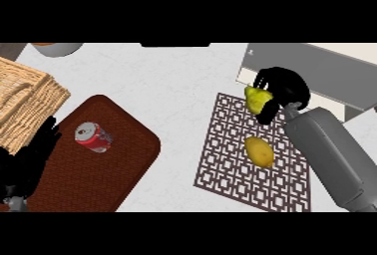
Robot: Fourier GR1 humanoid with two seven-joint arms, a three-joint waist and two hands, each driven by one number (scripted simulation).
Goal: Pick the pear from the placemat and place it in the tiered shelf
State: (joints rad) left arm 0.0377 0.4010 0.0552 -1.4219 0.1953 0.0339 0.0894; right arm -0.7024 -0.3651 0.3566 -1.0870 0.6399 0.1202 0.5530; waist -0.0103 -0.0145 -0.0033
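Two hands show: the right hand point(282, 89) has its black fingers curled round the yellow-green pear point(256, 99), holding it over the far edge of the lattice-patterned placemat point(228, 164), just beside the grey tiered shelf point(324, 64), seemingly to carry it there. The left hand point(29, 154) rests, fingers relaxed, at the view's left edge. A smooth yellow lemon point(259, 151) lies on the placemat; a red can point(94, 137) lies on a brown mat point(110, 174), near a woven basket point(22, 99).
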